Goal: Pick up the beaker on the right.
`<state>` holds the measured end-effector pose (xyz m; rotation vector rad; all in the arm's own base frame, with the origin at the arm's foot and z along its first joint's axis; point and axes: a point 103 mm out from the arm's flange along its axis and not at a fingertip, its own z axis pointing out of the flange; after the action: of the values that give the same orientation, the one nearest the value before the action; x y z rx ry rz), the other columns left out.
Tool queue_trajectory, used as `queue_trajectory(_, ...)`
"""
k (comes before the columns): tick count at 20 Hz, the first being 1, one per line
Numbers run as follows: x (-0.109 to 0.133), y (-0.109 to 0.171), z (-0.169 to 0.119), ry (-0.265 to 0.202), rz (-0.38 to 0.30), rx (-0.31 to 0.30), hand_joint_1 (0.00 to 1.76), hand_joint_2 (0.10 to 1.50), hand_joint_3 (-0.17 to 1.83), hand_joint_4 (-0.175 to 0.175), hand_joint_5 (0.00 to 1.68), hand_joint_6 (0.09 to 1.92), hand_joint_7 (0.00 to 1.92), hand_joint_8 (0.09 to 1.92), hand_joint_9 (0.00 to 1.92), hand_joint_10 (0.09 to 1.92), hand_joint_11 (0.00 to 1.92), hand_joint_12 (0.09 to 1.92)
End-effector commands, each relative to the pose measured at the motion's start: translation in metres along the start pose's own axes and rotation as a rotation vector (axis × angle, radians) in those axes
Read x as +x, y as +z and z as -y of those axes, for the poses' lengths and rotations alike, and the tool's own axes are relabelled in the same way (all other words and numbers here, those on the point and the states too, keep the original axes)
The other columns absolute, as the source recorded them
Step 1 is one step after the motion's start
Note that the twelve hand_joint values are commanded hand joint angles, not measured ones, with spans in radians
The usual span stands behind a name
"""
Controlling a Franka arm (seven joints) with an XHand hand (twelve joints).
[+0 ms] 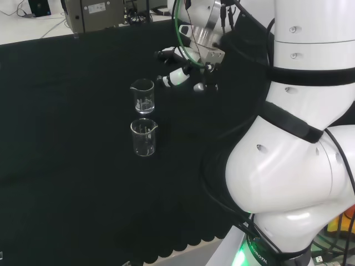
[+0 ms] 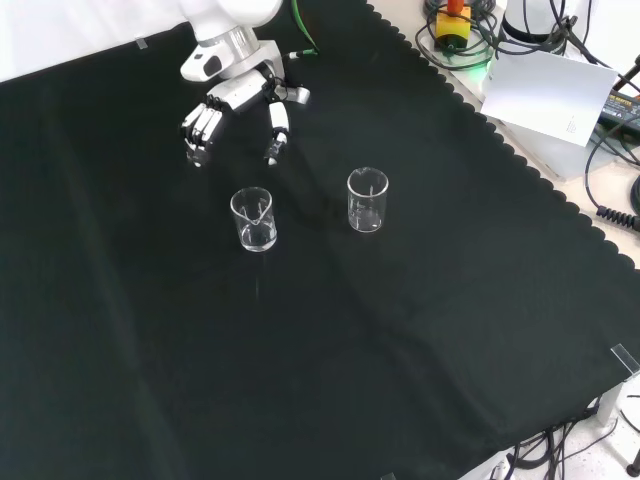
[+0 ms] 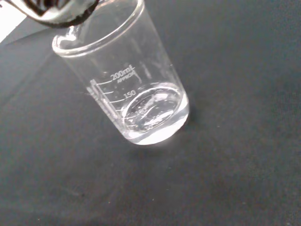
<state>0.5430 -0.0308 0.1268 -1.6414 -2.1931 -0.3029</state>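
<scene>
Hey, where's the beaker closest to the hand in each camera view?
Head view: the beaker is the farther of two, left of the hand.
Front view: it is the left one, just below the hand.
Wrist view: close and large, apparently the same one.
Shared landmark: the other beaker beside it.

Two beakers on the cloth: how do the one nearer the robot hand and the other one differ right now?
In the front view, the left beaker stands just below the robot hand, while the right beaker stands farther off to the side. In the head view, the far beaker is that near one, and the other stands closer to the camera. Both are clear glass, upright, untouched and look alike in size.
</scene>
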Motion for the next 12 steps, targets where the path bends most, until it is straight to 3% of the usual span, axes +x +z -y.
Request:
queue_trajectory(1,-0.007,0.013,-0.006,-0.107,-0.163,-0.013,0.83,0.55,0.63,-0.026,0.44,0.09,0.31,0.64,0.48,0.62,0.13,1.37)
queue_trajectory(12,-0.024,0.034,-0.011,-0.086,-0.257,0.016,0.85,0.53,0.66,-0.032,0.47,0.09,0.34,0.66,0.52,0.60,0.14,1.37)
